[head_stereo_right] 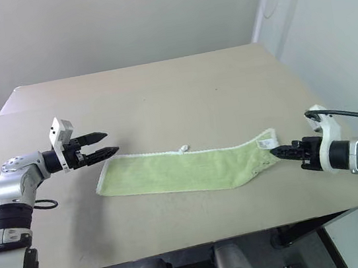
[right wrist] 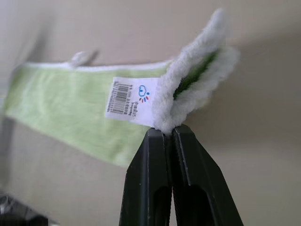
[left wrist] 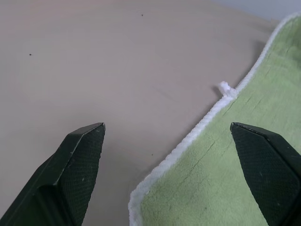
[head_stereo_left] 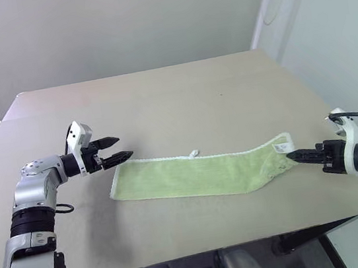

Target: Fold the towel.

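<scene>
The towel [head_stereo_left: 198, 174] is a long light-green strip with white trim, lying across the middle of the table [head_stereo_left: 160, 96]. Its small white loop [head_stereo_left: 194, 152] pokes out of the far edge. My left gripper [head_stereo_left: 125, 147] stands open just over the strip's left end. In the left wrist view the towel's corner [left wrist: 225, 174] lies between the spread fingers [left wrist: 80, 160]. My right gripper [head_stereo_left: 291, 155] is shut on the right end, which is lifted off the table. In the right wrist view its fingertips [right wrist: 167, 134] pinch the white edge beside a white barcode label [right wrist: 129, 99].
The beige table runs far back behind the towel, and its front edge [head_stereo_left: 182, 253] is close below the towel. Its right edge [head_stereo_left: 335, 105] passes near my right gripper. A pale wall [head_stereo_left: 338, 31] stands beyond it.
</scene>
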{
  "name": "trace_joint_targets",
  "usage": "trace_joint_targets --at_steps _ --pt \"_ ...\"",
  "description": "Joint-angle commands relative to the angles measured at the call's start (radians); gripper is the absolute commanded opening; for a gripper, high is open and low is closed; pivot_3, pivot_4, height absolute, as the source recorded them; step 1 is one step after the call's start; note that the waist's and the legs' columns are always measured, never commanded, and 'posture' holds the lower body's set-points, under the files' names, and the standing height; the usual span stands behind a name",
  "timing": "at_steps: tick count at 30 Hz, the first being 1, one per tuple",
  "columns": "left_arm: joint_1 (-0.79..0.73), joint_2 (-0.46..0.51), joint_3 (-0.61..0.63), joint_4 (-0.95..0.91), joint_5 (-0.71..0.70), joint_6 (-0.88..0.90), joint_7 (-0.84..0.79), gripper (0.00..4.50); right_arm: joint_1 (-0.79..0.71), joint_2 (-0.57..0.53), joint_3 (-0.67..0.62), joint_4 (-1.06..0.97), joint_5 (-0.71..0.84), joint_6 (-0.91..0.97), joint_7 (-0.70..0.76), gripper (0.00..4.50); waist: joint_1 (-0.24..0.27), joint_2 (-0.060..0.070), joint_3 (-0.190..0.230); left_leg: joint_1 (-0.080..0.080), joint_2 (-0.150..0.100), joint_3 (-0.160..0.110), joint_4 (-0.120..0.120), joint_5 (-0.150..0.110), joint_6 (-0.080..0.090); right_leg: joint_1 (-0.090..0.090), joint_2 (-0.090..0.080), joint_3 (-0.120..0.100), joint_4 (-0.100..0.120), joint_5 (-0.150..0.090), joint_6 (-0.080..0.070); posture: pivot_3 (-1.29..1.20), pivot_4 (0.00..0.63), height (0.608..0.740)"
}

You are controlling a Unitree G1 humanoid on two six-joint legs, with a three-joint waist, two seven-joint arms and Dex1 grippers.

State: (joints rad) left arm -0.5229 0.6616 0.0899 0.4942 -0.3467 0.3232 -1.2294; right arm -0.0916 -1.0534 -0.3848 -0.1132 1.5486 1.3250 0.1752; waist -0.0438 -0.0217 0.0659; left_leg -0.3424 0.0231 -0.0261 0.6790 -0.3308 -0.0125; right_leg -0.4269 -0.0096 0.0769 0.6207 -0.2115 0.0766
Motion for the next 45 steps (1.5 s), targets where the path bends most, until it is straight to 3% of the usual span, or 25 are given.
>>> trace_joint_targets --at_steps 1,5,9,16,22,35,45 --pt "-0.008 0.017 0.004 -0.040 -0.001 -0.003 -0.003 4.50 -0.008 -0.013 -0.049 -0.090 0.062 0.001 0.042 0.03 0.001 0.000 0.000 0.000 0.000 0.000 0.000 0.000 0.000 0.000 0.000 0.000 0.000 0.000 0.000 0.00 0.000 0.712" --pt "0.000 0.016 0.003 -0.048 0.002 -0.003 0.002 4.50 -0.008 0.000 -0.056 -0.185 0.102 -0.037 0.087 0.03 0.001 0.000 0.000 0.000 0.000 0.000 0.000 0.000 0.001 0.000 0.000 0.000 -0.001 0.000 0.000 0.00 0.000 0.712" --pt "-0.002 0.008 0.002 -0.045 0.004 -0.004 0.008 4.50 -0.047 0.049 0.038 -0.221 0.068 -0.074 0.085 0.03 -0.002 0.000 0.000 0.000 0.000 0.000 0.000 0.000 0.001 0.000 0.000 0.000 -0.001 0.000 0.000 0.00 0.000 0.712" --pt "-0.008 -0.007 -0.004 -0.043 0.009 -0.012 0.019 4.50 -0.129 0.260 0.253 -0.223 -0.119 -0.135 0.033 0.03 0.000 0.000 0.000 0.000 0.001 0.000 -0.001 0.000 0.001 0.000 0.000 0.000 -0.001 0.000 0.000 0.00 0.000 0.712" --pt "-0.001 -0.006 0.000 -0.038 0.013 -0.020 0.026 4.50 -0.154 0.370 0.382 -0.236 -0.257 -0.134 0.040 0.03 0.000 0.000 0.000 -0.002 0.001 0.000 -0.001 0.000 0.001 -0.001 0.000 -0.001 -0.002 0.000 0.000 0.00 0.000 0.712" --pt "-0.007 -0.012 0.001 -0.032 0.010 -0.019 0.040 4.50 -0.249 0.503 0.454 -0.240 -0.306 -0.077 0.088 0.03 -0.001 0.000 0.000 -0.001 0.001 -0.001 0.000 0.000 0.001 -0.001 0.000 -0.002 0.000 0.000 0.000 0.00 0.000 0.712" --pt "-0.018 -0.018 -0.005 -0.018 0.023 -0.031 0.054 4.50 -0.307 0.561 0.552 -0.118 -0.489 -0.060 0.165 0.03 -0.001 0.000 0.000 -0.001 0.000 -0.001 0.000 0.000 0.001 -0.001 0.000 -0.002 0.000 0.001 0.000 0.00 0.000 0.712"
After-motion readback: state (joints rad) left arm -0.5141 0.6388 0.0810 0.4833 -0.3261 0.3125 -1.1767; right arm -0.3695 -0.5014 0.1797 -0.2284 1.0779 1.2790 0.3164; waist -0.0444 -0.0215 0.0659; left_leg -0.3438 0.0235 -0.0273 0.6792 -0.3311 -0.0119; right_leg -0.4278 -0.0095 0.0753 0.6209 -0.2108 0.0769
